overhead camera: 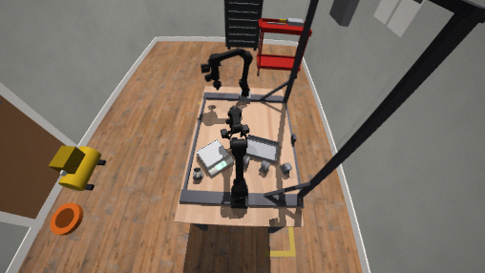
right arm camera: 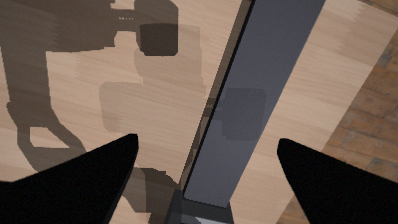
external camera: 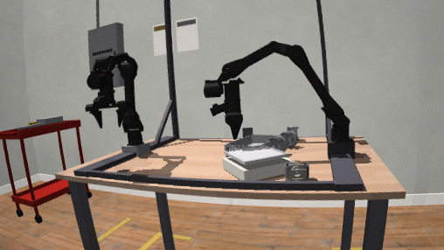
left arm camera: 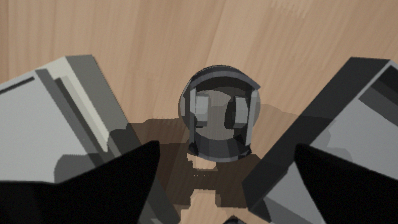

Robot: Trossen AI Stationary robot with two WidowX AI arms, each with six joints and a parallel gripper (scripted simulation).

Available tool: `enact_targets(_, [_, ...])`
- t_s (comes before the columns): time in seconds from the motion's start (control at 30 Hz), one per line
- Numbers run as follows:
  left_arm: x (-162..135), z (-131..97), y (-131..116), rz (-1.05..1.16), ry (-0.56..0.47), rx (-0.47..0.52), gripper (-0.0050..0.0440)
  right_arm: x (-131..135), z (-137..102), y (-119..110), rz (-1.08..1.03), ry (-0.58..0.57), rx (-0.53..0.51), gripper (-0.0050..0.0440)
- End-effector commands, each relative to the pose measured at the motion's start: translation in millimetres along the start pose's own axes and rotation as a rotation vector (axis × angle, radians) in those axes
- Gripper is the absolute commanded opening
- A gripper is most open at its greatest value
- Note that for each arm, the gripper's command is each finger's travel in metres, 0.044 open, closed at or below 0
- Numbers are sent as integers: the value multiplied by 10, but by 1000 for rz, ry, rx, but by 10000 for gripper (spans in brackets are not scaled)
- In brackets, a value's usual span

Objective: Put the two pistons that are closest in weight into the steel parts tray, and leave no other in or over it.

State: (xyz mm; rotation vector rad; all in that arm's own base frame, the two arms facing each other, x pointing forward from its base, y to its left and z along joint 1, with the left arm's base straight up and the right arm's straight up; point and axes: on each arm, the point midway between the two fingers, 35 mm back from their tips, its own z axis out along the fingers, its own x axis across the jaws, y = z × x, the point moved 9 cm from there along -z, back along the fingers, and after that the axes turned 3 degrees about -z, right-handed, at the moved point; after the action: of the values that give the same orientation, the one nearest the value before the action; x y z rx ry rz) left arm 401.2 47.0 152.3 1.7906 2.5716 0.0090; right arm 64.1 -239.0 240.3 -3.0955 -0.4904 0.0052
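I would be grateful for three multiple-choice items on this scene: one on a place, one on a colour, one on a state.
1. Where is the white scale with a flat pan?
A) On the wooden table
B) On the floor
C) On the cart

2. What colour is the wheeled cart?
A) Blue
B) Red
C) Green

3. How is the left gripper?
A) Shut on a piston
B) Shut, empty
C) Open

1 A: the white scale rests on the wooden table.
2 B: the wheeled cart has red shelves.
3 C: the left gripper has its fingers wide apart.
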Motion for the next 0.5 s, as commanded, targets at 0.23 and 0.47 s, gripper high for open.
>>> enact_targets(0.23, [-17,-576,-1,6,-19,-76,378,-5,-82,20,1,1,-32,400])
enact_targets(0.47, [-17,-826,1,6,-16,-63,378,-5,-82,20,1,1,-32,400])
